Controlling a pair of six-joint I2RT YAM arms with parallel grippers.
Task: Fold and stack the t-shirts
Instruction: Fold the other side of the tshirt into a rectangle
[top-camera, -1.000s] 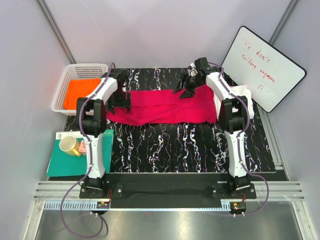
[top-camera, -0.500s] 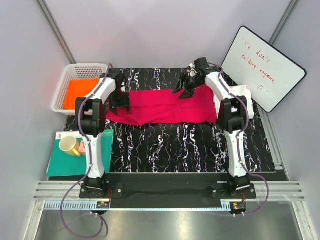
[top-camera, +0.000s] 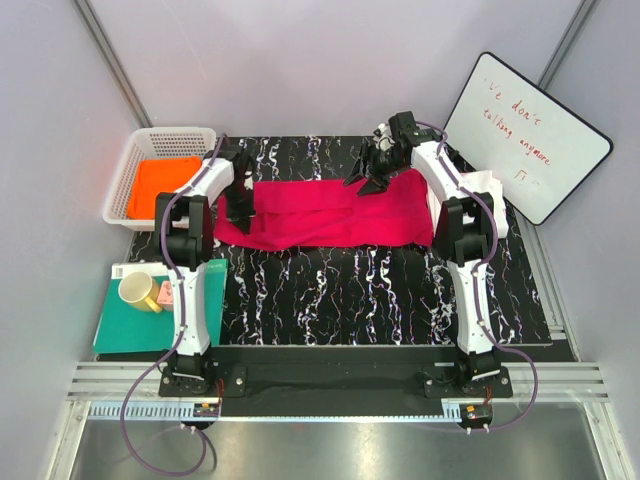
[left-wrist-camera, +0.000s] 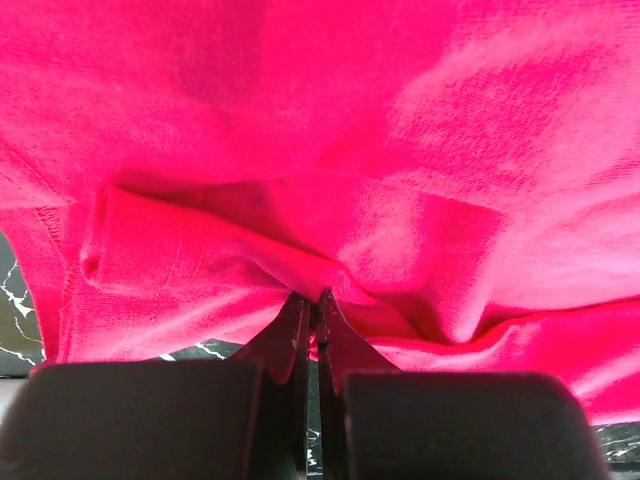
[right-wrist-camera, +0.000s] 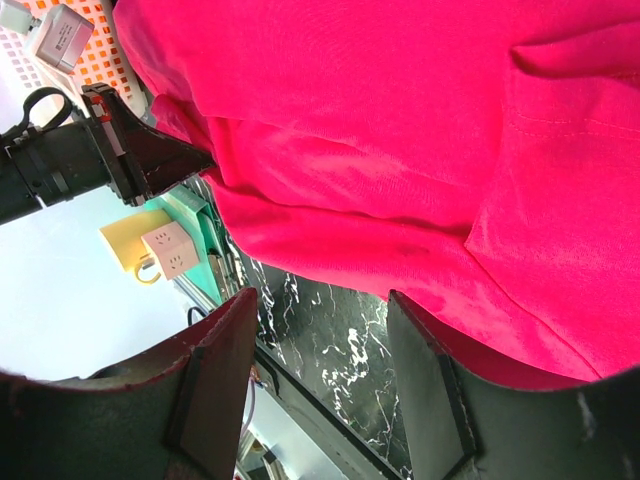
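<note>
The crimson-pink t-shirt (top-camera: 330, 212) lies spread as a wide band across the marbled black table (top-camera: 350, 290). My left gripper (top-camera: 240, 206) sits at the shirt's left end. In the left wrist view this gripper (left-wrist-camera: 312, 298) is shut on a pinched fold of the pink cloth (left-wrist-camera: 400, 150). My right gripper (top-camera: 372, 178) hovers over the shirt's far edge. Its jaws (right-wrist-camera: 320, 295) are open above the pink cloth (right-wrist-camera: 380, 130), holding nothing. An orange t-shirt (top-camera: 160, 185) lies in the basket. A white t-shirt (top-camera: 492, 190) shows behind the right arm.
The white basket (top-camera: 128, 160) stands at the back left. A whiteboard (top-camera: 525, 135) leans at the back right. At the near left, a teal board (top-camera: 125, 325) carries a yellow cup (top-camera: 140, 291) and a small pink cube (top-camera: 165, 292).
My left gripper has lowered onto the shirt's left end and shut on a fold of it. The right gripper has stayed open and almost in place.
</note>
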